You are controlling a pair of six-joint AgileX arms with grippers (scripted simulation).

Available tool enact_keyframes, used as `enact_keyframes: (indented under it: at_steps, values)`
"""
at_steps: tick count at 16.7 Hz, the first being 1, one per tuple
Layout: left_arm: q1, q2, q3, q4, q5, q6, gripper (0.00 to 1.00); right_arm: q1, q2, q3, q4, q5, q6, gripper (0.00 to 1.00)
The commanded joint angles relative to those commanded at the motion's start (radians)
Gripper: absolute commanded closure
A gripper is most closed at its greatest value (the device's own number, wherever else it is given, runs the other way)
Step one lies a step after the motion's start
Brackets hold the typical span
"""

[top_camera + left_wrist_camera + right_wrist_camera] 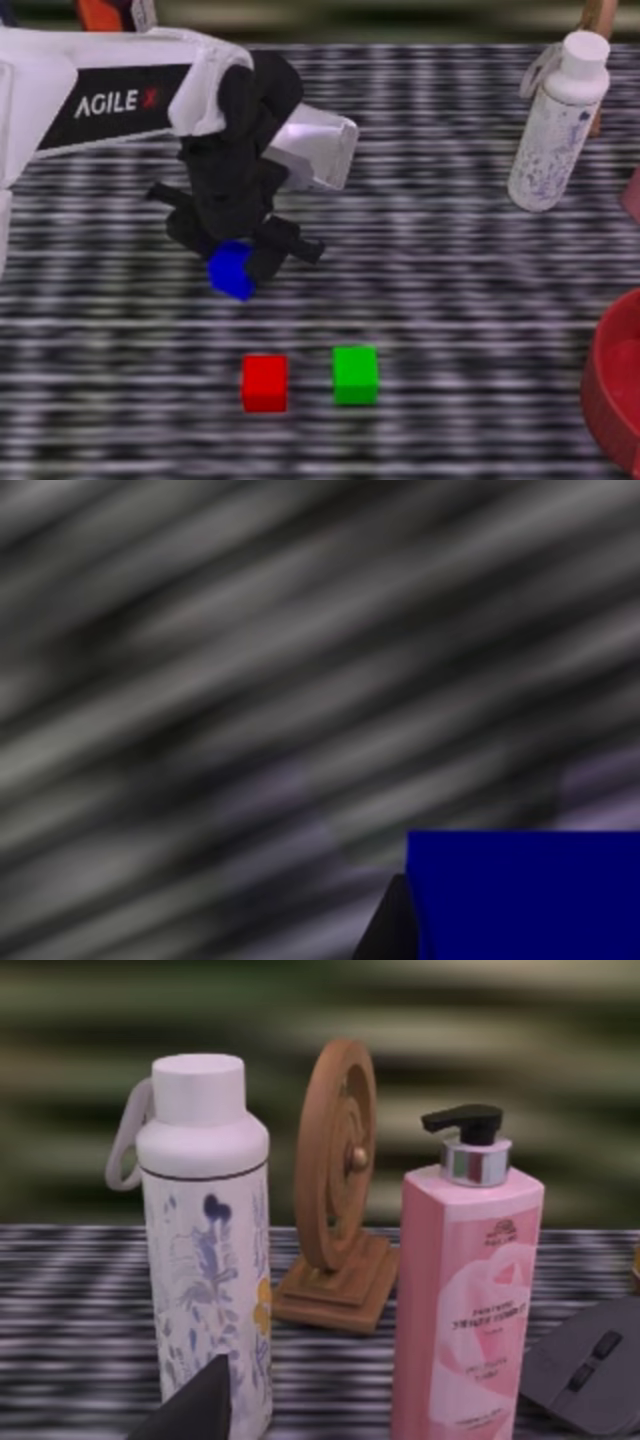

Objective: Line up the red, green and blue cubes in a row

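Near the front edge of the table (450, 300), a bit left of the middle, the red cube (264, 383) and the green cube (355, 374) sit side by side with a small gap between them, red on the left and green on the right. They look like the start of the row, so I think two parts of the job are done. Only the blue cube (232, 270) is not in line yet. It is in the left gripper (238, 262), which hangs over the table behind the red cube and a little to its left. Its black jaws are closed tight on the blue cube, one on each side. From the left wrist view the blue cube (525, 895) fills one corner, with a dark finger (392, 920) pressed on its side and the striped table far below, so the cube seems to be up in the air and not resting on anything. What is left, I think, is to bring the blue cube down next to the other two, in the same line and with the same small gap, and then let go. The right gripper does not show from the top, and its own view shows only the dark tip of one finger, and a white bottle (205, 1240), a pink bottle (465, 1290), a grey computer mouse and a wooden wheel (338, 1175) at the back right of the table, so I cannot tell if it is open or closed. A big red bowl (612, 385) sits at the right edge, well apart from the cubes.
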State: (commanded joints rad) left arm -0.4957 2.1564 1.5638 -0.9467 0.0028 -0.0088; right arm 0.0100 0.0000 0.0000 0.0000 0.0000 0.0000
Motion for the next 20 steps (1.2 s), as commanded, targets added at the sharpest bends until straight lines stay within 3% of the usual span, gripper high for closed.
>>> enact_keyframes:
  at_steps: [4, 11, 15, 20]
  values:
    - [0.013, -0.050, 0.070, -0.118, -0.001, -0.004, 1.00, 0.000, 0.000, 0.000, 0.000, 0.000, 0.000, 0.00]
    - [-0.015, -0.034, 0.097, -0.132, -0.003, -0.039, 1.00, 0.000, 0.000, 0.000, 0.000, 0.000, 0.000, 0.00]
    - [-0.123, 0.026, 0.201, -0.189, -0.008, -0.228, 1.00, 0.000, 0.000, 0.000, 0.000, 0.000, 0.000, 0.00]
    - [-0.306, 0.113, 0.362, -0.282, -0.017, -0.613, 1.00, 0.000, 0.000, 0.000, 0.000, 0.000, 0.000, 0.00]
